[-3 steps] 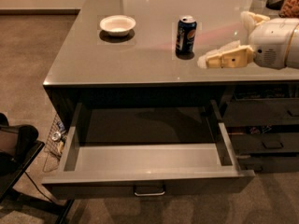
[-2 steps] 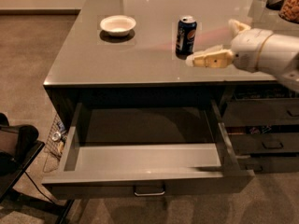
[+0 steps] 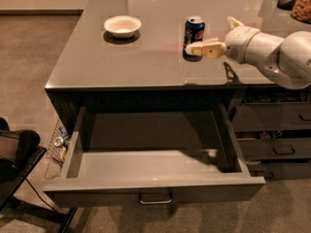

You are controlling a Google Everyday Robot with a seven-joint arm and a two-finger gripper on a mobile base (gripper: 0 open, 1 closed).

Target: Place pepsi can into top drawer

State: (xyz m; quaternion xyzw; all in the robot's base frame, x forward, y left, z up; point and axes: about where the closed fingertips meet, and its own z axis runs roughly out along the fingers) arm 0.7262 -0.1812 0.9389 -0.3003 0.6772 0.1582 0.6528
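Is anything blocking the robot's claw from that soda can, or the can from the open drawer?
Nothing visible does. The gripper is right at the pepsi can on the countertop, with no object between them. The white bowl stands off to the side, and the top drawer is pulled open below, with nothing showing inside.

light: dim, warm | glare: countertop (image 3: pixel 160 4) far edge | shadow: under gripper (image 3: pixel 204 48) beside pepsi can (image 3: pixel 194 30)

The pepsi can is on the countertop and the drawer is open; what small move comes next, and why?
Probably nudge the gripper slightly toward the pepsi can so it brackets it. Its tip sits right by the upright can's lower part on the countertop, not yet around it, and the top drawer already stands open below.
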